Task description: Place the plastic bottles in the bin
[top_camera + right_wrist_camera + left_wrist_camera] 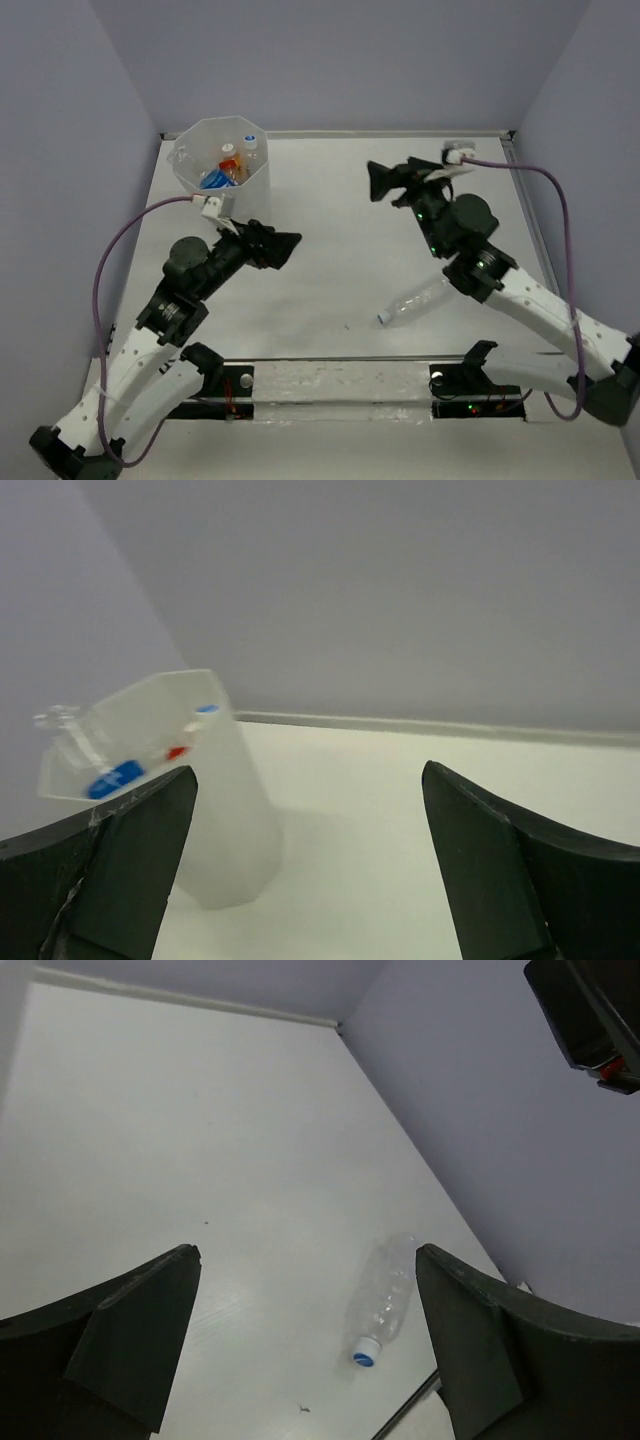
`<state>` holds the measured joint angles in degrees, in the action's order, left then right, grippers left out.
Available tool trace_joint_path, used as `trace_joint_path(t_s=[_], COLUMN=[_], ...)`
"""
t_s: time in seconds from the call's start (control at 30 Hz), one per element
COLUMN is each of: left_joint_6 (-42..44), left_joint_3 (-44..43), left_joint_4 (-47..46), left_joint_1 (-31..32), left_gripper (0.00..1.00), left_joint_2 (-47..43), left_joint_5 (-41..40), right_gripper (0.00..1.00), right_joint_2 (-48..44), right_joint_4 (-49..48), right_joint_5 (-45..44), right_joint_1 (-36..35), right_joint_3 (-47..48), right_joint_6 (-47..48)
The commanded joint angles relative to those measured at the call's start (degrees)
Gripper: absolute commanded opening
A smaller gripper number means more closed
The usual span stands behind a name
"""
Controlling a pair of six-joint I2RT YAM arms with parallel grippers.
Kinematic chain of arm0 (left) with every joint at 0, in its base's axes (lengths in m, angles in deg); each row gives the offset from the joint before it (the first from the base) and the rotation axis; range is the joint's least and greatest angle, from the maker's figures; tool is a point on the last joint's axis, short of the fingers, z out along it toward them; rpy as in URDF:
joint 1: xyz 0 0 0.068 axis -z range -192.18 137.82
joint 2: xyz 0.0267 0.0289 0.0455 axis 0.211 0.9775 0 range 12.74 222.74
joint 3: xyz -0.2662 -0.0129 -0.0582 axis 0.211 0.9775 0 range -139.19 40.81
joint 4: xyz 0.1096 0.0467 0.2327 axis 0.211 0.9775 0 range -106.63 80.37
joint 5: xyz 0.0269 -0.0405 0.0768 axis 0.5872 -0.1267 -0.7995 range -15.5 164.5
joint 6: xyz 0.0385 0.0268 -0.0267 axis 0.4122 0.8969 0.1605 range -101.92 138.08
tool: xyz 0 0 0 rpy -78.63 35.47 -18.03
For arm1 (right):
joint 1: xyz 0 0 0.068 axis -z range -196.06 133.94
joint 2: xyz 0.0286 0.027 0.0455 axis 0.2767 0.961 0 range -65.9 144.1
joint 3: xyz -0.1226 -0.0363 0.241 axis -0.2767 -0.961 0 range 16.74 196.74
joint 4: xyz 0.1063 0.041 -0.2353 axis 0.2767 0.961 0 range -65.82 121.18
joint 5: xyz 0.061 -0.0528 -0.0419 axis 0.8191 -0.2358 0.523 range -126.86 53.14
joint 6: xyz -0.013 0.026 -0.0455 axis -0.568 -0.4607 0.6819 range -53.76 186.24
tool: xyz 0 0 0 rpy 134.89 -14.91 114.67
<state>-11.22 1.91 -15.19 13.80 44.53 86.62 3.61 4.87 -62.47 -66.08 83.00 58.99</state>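
Note:
A clear plastic bottle (pixel 417 301) with a blue cap lies on its side on the table in front of the right arm; the left wrist view shows this bottle (pixel 387 1292) ahead between the fingers. The white faceted bin (pixel 205 125) stands at the far left. It holds several bottles, among them an orange one (pixel 231 152), a blue-labelled one (pixel 214 180) and a clear one with a white cap (pixel 251 143). My left gripper (pixel 287 245) hangs open and empty just below the bin. My right gripper (pixel 380 180) is open and empty over the far middle, facing the bin (pixel 225 820).
Purple walls close the table in on the left, back and right. A raised strip (pixel 340 380) runs along the near edge between the arm bases. Purple cables (pixel 560 210) loop from both wrists. A dark part of the right arm (pixel 590 1010) shows in the left wrist view's top right corner.

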Motion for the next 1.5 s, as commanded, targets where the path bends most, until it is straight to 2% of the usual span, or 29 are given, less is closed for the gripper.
trace_joint_path(t_s=[0.0, 0.03, 0.07, 0.1, 0.17, 0.23, 0.27, 0.33, 0.47, 0.57, 0.67, 0.87, 1.07, 1.13, 1.17, 1.23, 1.3, 1.37, 1.47], left_joint_6=[0.72, 4.39, 6.6, 8.71, 12.77, 15.14, 17.67, 20.58, 27.53, 30.69, 32.2, 33.78, 34.92, 35.19, 35.19, 35.1, 34.4, 33.96, 33.35], left_joint_3=[-3.98, -7.39, -9.86, -12.23, -18.39, -23.56, -25.77, -30.25, -45.86, -53.53, -57.6, -62.26, -65.87, -65.78, -65.17, -63.16, -61.49, -59.03, -50.35], left_joint_4=[-11.18, -11.45, -10.76, -9.79, -8.81, -9.42, -9.26, -7.94, -2.59, 1.19, 3.13, 4.98, 6.13, 5.6, 4.47, 2.01, 0.86, -0.99, -5.99], left_joint_1=[15.99, 25.17, 28.92, 31.56, 35.0, 36.42, 37.82, 39.84, 45.56, 47.23, 47.41, 47.41, 47.32, 47.32, 47.24, 46.8, 46.01, 44.52, 41.45], left_gripper=[0.99, 0.99, 0.99, 0.99, 0.99, 0.99, 0.99, 0.99, 0.99, 0.99, 0.99, 0.99, 0.97, 0.9, 0.73, 0.6, 0.54, 0.54, 0.54], left_joint_2=[11.86, 15.11, 22.28, 25.92, 36.26, 42.97, 49.79, 56.5, 73.45, 80.59, 85.52, 93.35, 99.86, 100.13, 100.05, 98.82, 95.93, 92.68, 83.11], left_joint_5=[-6.37, -10.23, -13.23, -17.35, -16.26, -12.06, -8.99, -7.48, -11.5, -14.4, -14.32, -16.07, -23.27, -23.63, -23.89, -24.77, -24.86, -25.65, -26.71], right_gripper=[1.0, 1.0, 0.99, 0.99, 0.99, 0.98, 0.98, 0.98, 0.96, 0.96, 0.96, 0.94, 0.93, 0.93, 0.93, 0.92, 0.92, 0.92, 0.92], right_joint_2=[-19.9, -27.17, -30.29, -33.19, -40.12, -43.31, -46.46, -49.46, -53.6, -54.83, -56.15, -62.55, -63.37, -62.93, -62.84, -62.92, -62.75, -62.31, -61.96], right_joint_4=[13.84, 16.3, 22.76, 25.26, 31.31, 34.75, 36.52, 36.89, 40.21, 41.98, 43.13, 44.97, 46.9, 47.26, 47.35, 47.26, 47.08, 47.08, 47.17], right_joint_5=[-12.01, -12.36, -13.15, -15.85, -16.67, -18.41, -19.21, -19.48, -18.43, -16.76, -14.74, -11.75, -10.61, -10.34, -10.25, -10.6, -10.17, -10.25, -10.87], right_joint_1=[9.66, 12.2, 12.23, 12.75, 12.75, 12.75, 12.75, 12.75, 12.75, 12.75, 12.75, 12.75, 12.75, 12.75, 12.75, 12.75, 12.75, 12.75, 12.75], right_joint_3=[-15.17, -17.02, -18.43, -18.62, -18.27, -16.35, -15.9, -15.81, -14.94, -14.49, -14.4, -16.95, -17.92, -17.48, -17.39, -17.83, -18.62, -18.71, -18.27], right_joint_6=[-11.28, -13.04, -13.75, -14.37, -14.99, -15.08, -14.99, -14.03, -13.59, -13.84, -15.16, -19.55, -20.09, -20.18, -20.52, -21.75, -22.2, -22.02, -21.76])
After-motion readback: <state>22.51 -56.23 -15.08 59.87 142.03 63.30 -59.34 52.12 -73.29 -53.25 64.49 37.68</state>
